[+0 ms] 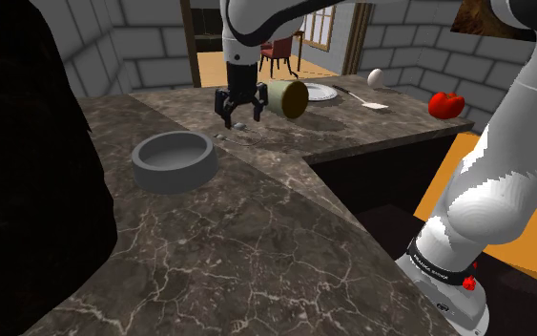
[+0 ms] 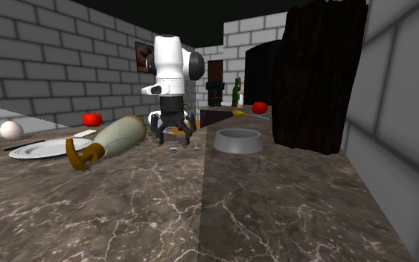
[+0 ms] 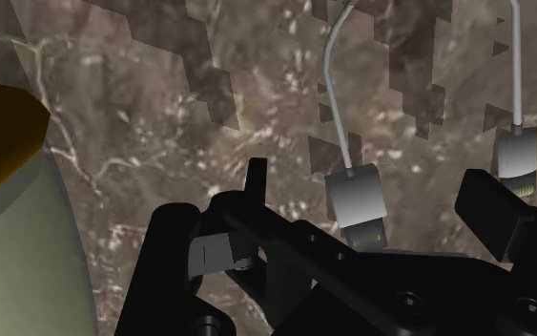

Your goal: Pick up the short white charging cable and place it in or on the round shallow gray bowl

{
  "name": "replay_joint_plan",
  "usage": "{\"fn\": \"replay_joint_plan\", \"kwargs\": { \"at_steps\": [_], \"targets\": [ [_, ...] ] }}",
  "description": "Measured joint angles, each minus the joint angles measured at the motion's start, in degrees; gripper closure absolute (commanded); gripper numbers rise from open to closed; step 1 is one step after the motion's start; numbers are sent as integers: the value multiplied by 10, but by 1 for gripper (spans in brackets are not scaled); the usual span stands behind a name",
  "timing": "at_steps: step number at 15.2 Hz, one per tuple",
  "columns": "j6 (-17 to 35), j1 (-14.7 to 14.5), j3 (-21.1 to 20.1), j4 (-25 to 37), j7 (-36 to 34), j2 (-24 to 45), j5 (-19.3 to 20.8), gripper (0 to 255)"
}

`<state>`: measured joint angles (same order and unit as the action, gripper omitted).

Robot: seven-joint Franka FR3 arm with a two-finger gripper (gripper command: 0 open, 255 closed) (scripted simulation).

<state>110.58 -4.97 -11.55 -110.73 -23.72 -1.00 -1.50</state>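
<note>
The short cable lies on the dark marble counter as a thin grey-white cord with two plug ends [image 3: 356,199] [image 3: 516,158], seen as small pale bits [image 1: 240,125] [image 2: 175,149]. My black gripper [image 1: 240,115] [image 2: 172,135] [image 3: 352,231] hangs open just above it. One plug sits between the fingers, which do not touch it; the other lies by the far finger [image 3: 490,208]. The round shallow gray bowl [image 1: 173,160] [image 2: 239,141] stands empty on the counter, off to the shoulder view's left of the gripper.
An olive vase-like vessel [image 1: 290,96] [image 2: 115,138] [image 3: 9,220] lies tipped over close beside the gripper. Behind it are a white plate [image 1: 320,93] [image 2: 47,148], an egg [image 1: 376,76], a spatula [image 1: 368,101] and a red fruit [image 1: 444,103]. A dark bulk [image 1: 28,162] borders the bowl's side.
</note>
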Motion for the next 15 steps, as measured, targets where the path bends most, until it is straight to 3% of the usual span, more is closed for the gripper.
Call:
{"fn": "replay_joint_plan", "kwargs": {
  "at_steps": [7, 8, 15],
  "targets": [
    [13, 0, 0, -10, 0, 3, 1, 0],
    [13, 0, 0, -10, 0, 3, 1, 255],
    [13, 2, 3, -8, -2, -2, 10, 255]
  ]
}}
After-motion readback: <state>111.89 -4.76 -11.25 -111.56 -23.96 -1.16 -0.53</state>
